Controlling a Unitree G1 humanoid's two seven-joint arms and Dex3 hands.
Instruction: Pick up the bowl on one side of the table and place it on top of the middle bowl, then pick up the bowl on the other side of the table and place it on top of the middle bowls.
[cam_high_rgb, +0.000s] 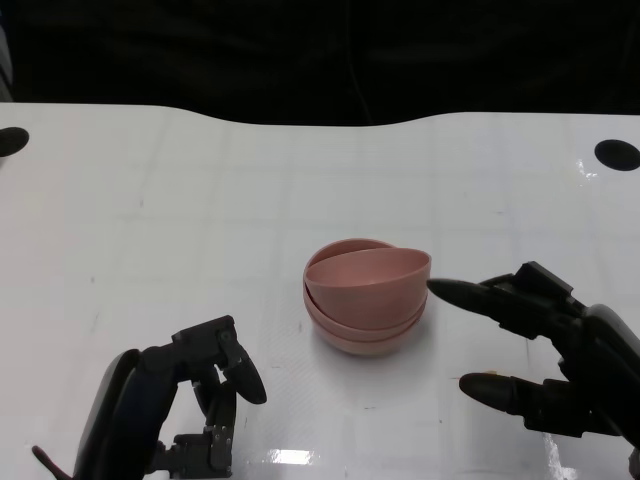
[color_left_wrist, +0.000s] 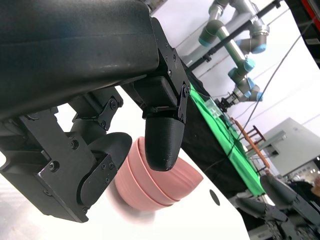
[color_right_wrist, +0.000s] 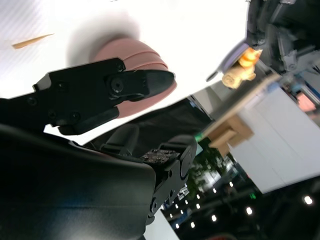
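From the head camera we see the stack of pink bowls (cam_high_rgb: 366, 298) standing near the middle of the white table (cam_high_rgb: 150, 200). The top bowl (cam_high_rgb: 368, 272) sits tilted in the ones below, its rim raised toward the right, so by our reading both side bowls are already on the pile but the last one is not seated level. Our right hand (cam_high_rgb: 545, 345) lies just to the right of the stack, fingers spread and holding nothing, the upper fingertip very close to the tilted rim; we cannot tell from here whether it touches. Our left hand (cam_high_rgb: 175, 400) rests lower left, well apart from the bowls, fingers curled inward around nothing.

In the left wrist view, the left hand's fingers (color_left_wrist: 162, 140) are folded in, empty, and the pink stack (color_left_wrist: 155, 182) shows beyond them on the table; the right hand (color_left_wrist: 285, 197) appears dimly past it.

In the right wrist view, the right hand's fingers (color_right_wrist: 110, 95) reach toward the bowls (color_right_wrist: 135, 55), which lie straight ahead of the fingertips with nothing between the fingers.

The relation that matters: the stack lies directly left of the right hand, which is far nearer than the left. If the top bowl needs settling, we judge the right hand is the one placed for it.
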